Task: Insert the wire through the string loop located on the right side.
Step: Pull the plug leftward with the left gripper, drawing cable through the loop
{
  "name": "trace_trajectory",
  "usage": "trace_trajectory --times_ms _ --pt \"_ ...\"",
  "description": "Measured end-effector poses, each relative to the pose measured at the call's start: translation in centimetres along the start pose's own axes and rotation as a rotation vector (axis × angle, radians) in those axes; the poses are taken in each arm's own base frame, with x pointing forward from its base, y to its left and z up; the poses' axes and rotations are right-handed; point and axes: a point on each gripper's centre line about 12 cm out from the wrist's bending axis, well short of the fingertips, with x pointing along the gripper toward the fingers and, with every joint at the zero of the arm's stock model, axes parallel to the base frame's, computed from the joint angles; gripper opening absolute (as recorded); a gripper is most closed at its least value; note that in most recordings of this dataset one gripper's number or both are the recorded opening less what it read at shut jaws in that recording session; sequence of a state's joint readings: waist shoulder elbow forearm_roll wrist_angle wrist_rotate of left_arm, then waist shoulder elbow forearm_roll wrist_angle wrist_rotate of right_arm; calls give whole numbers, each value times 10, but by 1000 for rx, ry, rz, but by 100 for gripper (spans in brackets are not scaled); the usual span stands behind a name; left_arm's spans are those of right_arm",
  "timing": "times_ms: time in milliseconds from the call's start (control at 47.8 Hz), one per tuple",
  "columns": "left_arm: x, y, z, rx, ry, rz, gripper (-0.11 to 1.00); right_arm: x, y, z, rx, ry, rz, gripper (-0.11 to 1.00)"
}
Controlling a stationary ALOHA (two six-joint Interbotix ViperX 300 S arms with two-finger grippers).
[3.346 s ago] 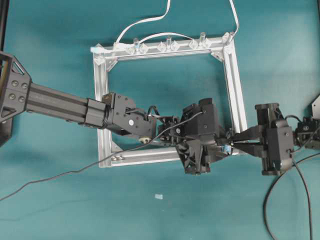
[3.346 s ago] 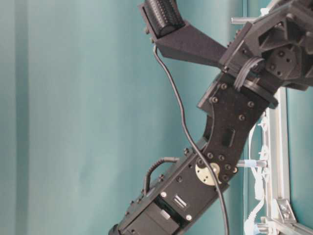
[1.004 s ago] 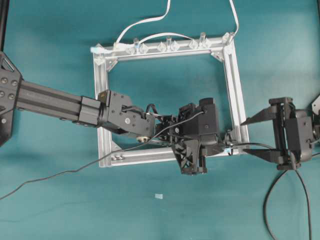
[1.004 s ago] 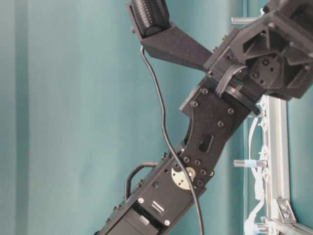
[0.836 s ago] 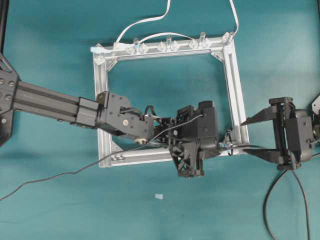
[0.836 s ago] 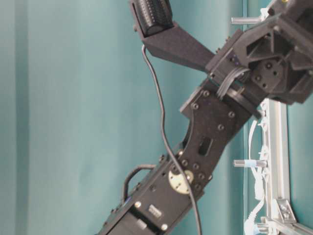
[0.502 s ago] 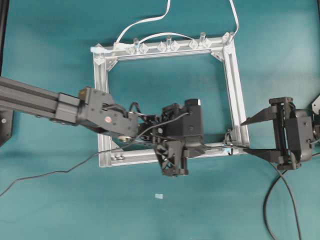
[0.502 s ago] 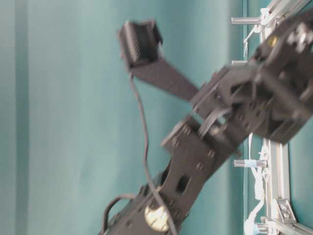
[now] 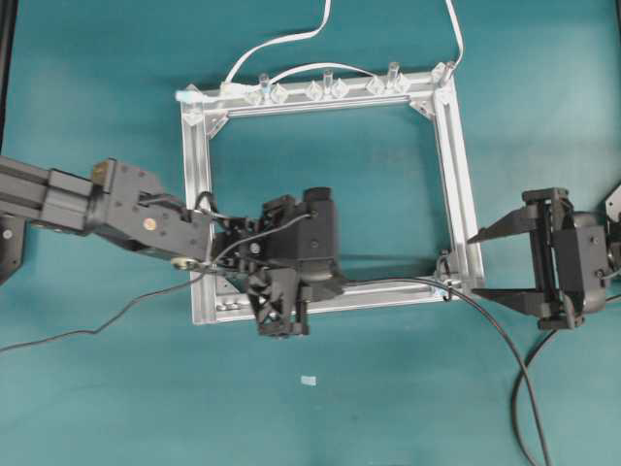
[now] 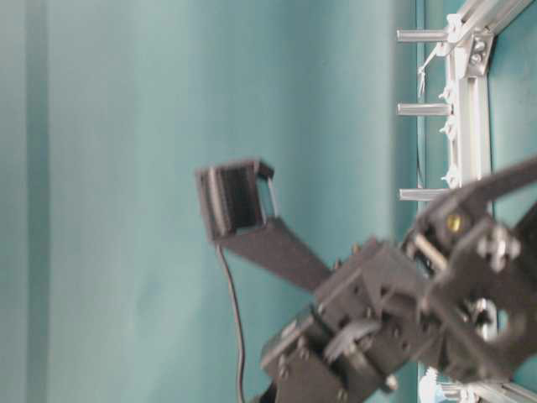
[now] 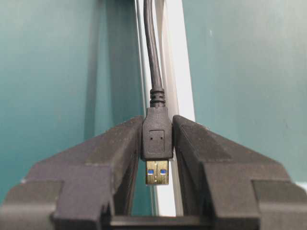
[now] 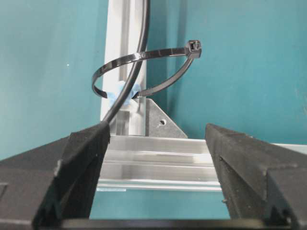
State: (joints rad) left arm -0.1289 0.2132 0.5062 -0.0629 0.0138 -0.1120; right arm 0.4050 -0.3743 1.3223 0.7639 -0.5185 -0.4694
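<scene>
Wire [image 12: 136, 67] runs through the string loop [image 12: 158, 52] on the aluminium frame [image 9: 456, 184]; left gripper [image 11: 157, 158] clamps its plug, right gripper [image 12: 156, 143] gapes nearby.

Flat teal tabletop [image 9: 408, 408] under even, soft light, edge to edge.

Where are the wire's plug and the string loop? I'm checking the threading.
wire's plug [image 11: 157, 139], left wrist view, on the black plug housing between the jaws.
string loop [image 12: 165, 51], right wrist view, on the loop's upper band.
</scene>
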Motion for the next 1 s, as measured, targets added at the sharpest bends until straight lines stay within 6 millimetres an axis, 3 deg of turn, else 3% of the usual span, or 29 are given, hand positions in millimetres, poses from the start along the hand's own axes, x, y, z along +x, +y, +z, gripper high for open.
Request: trace_trajectory --times_ms 1004 --pt "-68 -18 -75 -128 134 -30 24 0 -1 1 1 -8 -5 87"
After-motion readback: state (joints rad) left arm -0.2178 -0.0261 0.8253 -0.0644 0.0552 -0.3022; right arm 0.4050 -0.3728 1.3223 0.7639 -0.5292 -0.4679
